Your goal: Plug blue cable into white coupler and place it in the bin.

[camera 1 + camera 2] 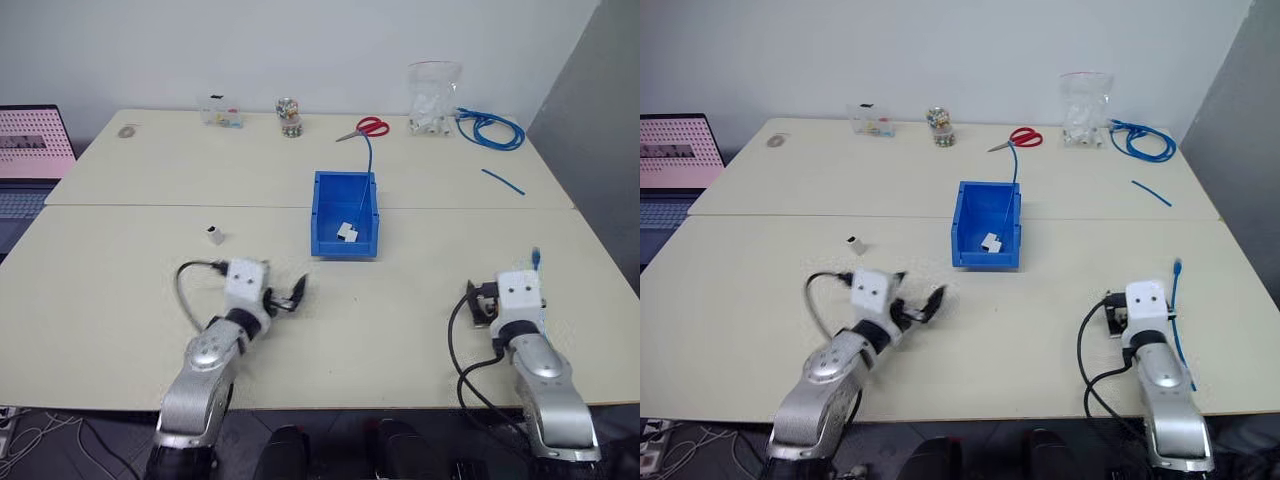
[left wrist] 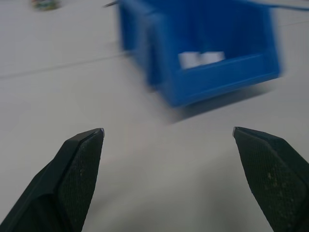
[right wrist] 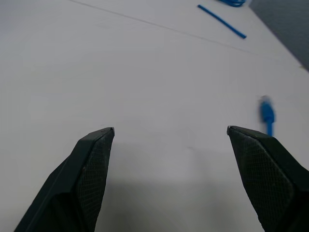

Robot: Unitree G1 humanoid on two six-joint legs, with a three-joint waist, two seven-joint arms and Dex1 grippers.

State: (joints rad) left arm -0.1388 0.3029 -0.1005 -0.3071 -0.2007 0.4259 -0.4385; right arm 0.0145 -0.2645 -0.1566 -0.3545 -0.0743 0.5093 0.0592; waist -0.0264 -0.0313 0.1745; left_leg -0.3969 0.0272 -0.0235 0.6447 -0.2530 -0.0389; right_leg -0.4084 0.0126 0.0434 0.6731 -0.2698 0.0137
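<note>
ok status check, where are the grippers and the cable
Left gripper open, empty, short of the bin. Right gripper open, empty. White coupler in the bin, blue cable running from it over the far rim. Nothing in the way.

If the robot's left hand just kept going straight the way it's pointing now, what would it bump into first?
Most likely the bin. The left hand, fingers wide apart and holding nothing, points across bare table toward the bin's near wall, with nothing between. How squarely it would hit is hard to judge.
</note>
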